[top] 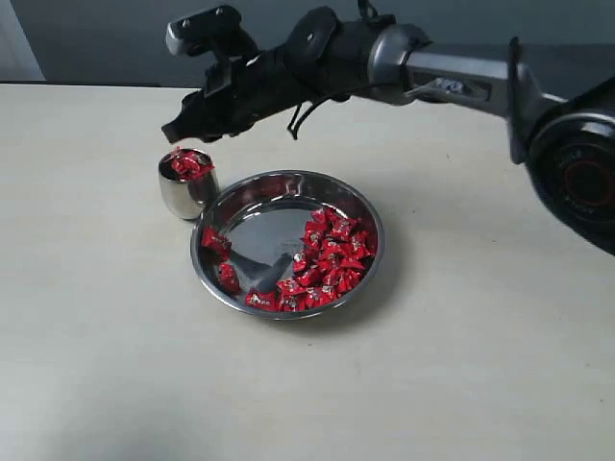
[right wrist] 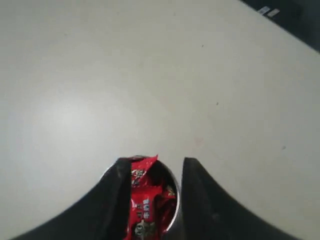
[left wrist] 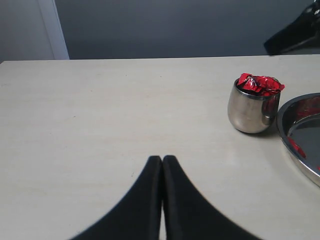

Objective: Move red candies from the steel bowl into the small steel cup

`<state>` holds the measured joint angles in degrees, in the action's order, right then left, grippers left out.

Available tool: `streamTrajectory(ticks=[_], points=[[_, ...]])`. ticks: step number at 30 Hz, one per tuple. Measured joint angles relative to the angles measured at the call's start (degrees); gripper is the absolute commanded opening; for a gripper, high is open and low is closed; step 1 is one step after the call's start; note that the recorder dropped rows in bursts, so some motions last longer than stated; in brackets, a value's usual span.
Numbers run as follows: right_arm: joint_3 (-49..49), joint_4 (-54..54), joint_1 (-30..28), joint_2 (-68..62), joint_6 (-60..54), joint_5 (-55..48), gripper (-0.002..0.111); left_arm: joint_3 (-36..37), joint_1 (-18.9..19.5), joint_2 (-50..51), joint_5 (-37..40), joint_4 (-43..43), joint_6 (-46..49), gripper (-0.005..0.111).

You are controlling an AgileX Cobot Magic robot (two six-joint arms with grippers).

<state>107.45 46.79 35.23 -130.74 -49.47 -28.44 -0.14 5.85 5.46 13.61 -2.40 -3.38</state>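
Observation:
The small steel cup [top: 184, 192] stands just left of the steel bowl [top: 259, 226] and is heaped with red candies [top: 189, 164]. More red candies [top: 332, 254] lie along the bowl's right and near side. A few sit at its left. My right gripper [top: 179, 134] hovers just above the cup. In the right wrist view the right gripper [right wrist: 155, 162] is open, and the cup's rim [right wrist: 176, 197] and its candies [right wrist: 145, 205] show between the fingers. My left gripper [left wrist: 162, 159] is shut and empty over bare table. The cup [left wrist: 250, 112] stands off to its side.
The right arm [top: 452, 77] reaches in from the right, above the table behind the bowl. The bowl's rim [left wrist: 287, 130] almost touches the cup. A dark wall runs along the table's far edge [top: 96, 84].

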Motion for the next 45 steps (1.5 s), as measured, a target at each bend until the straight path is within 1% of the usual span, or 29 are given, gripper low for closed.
streamTrajectory(ticks=[1,2,5,7,8,9,10,11,12,13,15,16,18,19,20,22,24,25,26,27,31,35,40,43,45], points=[[0.00,-1.10,-0.43,1.32,1.13,-0.97,0.004,0.00,0.00,0.00,0.00,0.00,0.00,0.000],[0.00,-3.77,-1.23,3.53,3.34,-3.00,0.000,0.00,0.00,0.00,0.00,0.00,0.00,0.000],[0.00,-12.59,-2.82,8.72,9.50,-10.37,0.000,0.00,0.00,0.00,0.00,0.00,0.00,0.000],[-1.97,-17.34,-3.78,11.87,13.41,-14.56,0.000,0.00,0.00,0.00,0.00,0.00,0.00,0.000],[-3.84,-18.87,-4.30,14.09,14.88,-16.18,0.000,0.00,0.00,0.00,0.00,0.00,0.00,0.000],[-8.80,-20.59,-4.67,17.85,16.99,-17.20,0.000,0.00,0.00,0.00,0.00,0.00,0.00,0.000],[-12.27,-21.20,-4.76,20.37,18.05,-16.25,0.000,0.00,0.00,0.00,0.00,0.00,0.00,0.000],[-19.22,-21.99,-4.76,25.67,20.22,-12.46,0.000,0.00,0.00,0.00,0.00,0.00,0.00,0.000],[-23.10,-22.28,-4.76,28.94,21.67,-9.78,0.000,0.00,0.00,0.00,0.00,0.00,0.00,0.000],[-29.51,-22.38,-4.76,35.69,24.02,-5.47,0.000,0.00,0.00,0.00,0.00,0.00,0.00,0.000],[-37.56,-22.63,-4.90,43.96,25.95,-5.13,0.000,0.00,0.00,0.00,0.00,0.00,0.00,0.000],[-39.37,-22.89,-5.02,46.28,26.10,-6.58,0.000,0.00,0.00,0.00,0.00,0.00,0.00,0.000],[-42.06,-27.63,-5.02,51.90,25.98,-12.37,0.000,0.00,0.00,0.00,0.00,0.00,0.00,0.000],[-42.35,-30.22,-5.53,53.25,27.60,-12.63,0.000,0.00,0.00,0.00,0.00,0.00,0.00,0.000],[-43.32,-34.60,-6.89,54.90,33.36,-10.92,0.000,0.00,0.00,0.00,0.00,0.00,0.00,0.000],[-45.23,-37.87,-8.59,57.03,39.11,-7.33,0.000,0.00,0.00,0.00,0.00,0.00,0.00,0.000],[-49.70,-39.59,-9.74,60.50,42.15,-0.63,0.000,0.00,0.00,0.00,0.00,0.00,0.00,0.000],[-54.82,-39.81,-10.87,64.99,42.95,4.69,0.000,0.00,0.00,0.00,0.00,0.00,0.00,0.000],[-57.94,-39.67,-12.40,68.54,43.06,8.07,0.000,0.00,0.00,0.00,0.00,0.00,0.00,0.000],[-63.79,-39.15,-15.11,73.94,43.29,11.17,0.000,0.00,0.00,0.00,0.00,0.00,0.00,0.000],[-75.68,-40.68,-24.81,87.94,43.42,13.06,0.000,0.00,0.00,0.00,0.00,0.00,0.00,0.000],[-89.09,-43.62,-32.12,103.68,43.42,13.06,0.000,0.00,0.00,0.00,0.00,0.00,0.00,0.000],[-102.29,-44.11,-36.72,120.42,44.34,14.52,0.000,0.00,0.00,0.00,0.00,0.00,0.00,0.000],[-106.51,-43.14,-38.26,126.76,46.29,14.45,0.000,0.00,0.00,0.00,0.00,0.00,0.00,0.000],[-107.08,-43.01,-38.68,129.33,47.23,12.23,0.000,0.00,0.00,0.00,0.00,0.00,0.00,0.000]])
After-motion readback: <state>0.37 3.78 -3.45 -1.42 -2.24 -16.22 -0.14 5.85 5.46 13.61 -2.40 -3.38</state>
